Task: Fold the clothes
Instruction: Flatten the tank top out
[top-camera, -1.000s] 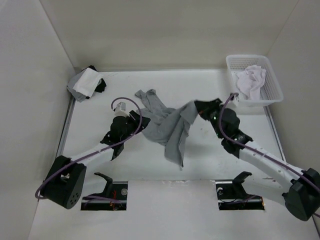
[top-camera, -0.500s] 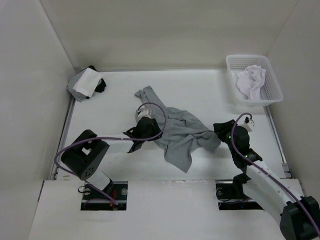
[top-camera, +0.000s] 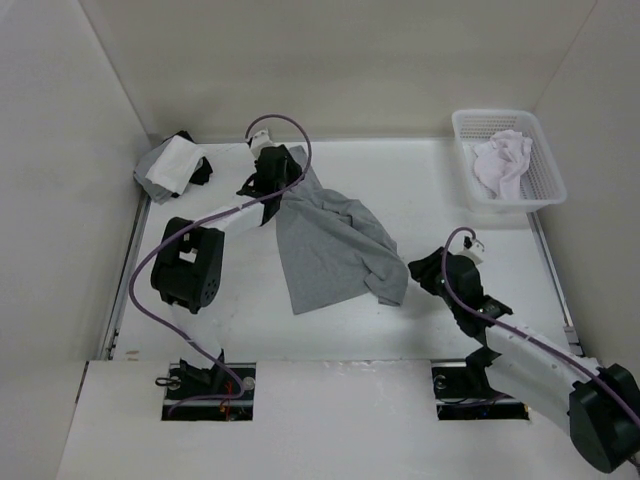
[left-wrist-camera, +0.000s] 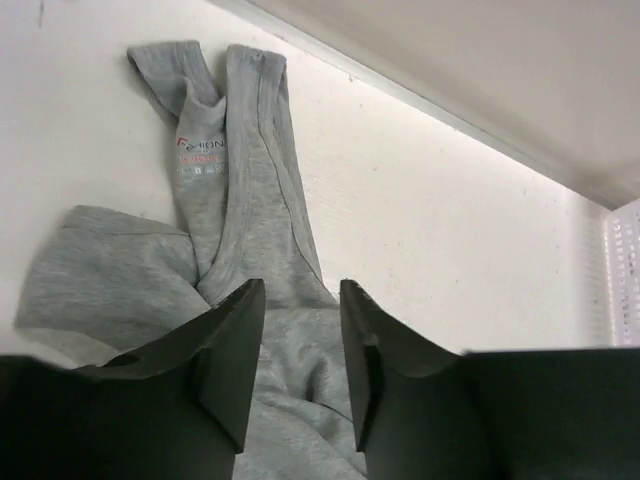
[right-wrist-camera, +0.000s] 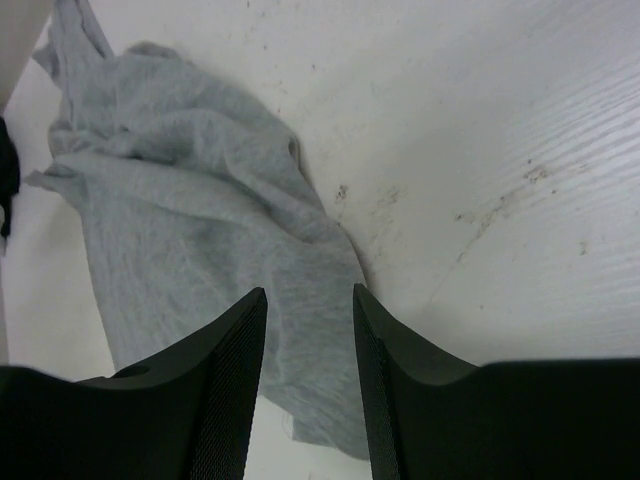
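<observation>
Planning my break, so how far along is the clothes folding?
Done: a pile in the far left corner looks folded. In hand: the grey T-shirt lies rumpled, unfolded; left gripper and right gripper hover open over it. Left: fold it, then the white garment in the basket.

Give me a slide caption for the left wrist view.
Left gripper, jaws apart, over a rumpled grey T-shirt lying on the white table, printed label showing.
</observation>
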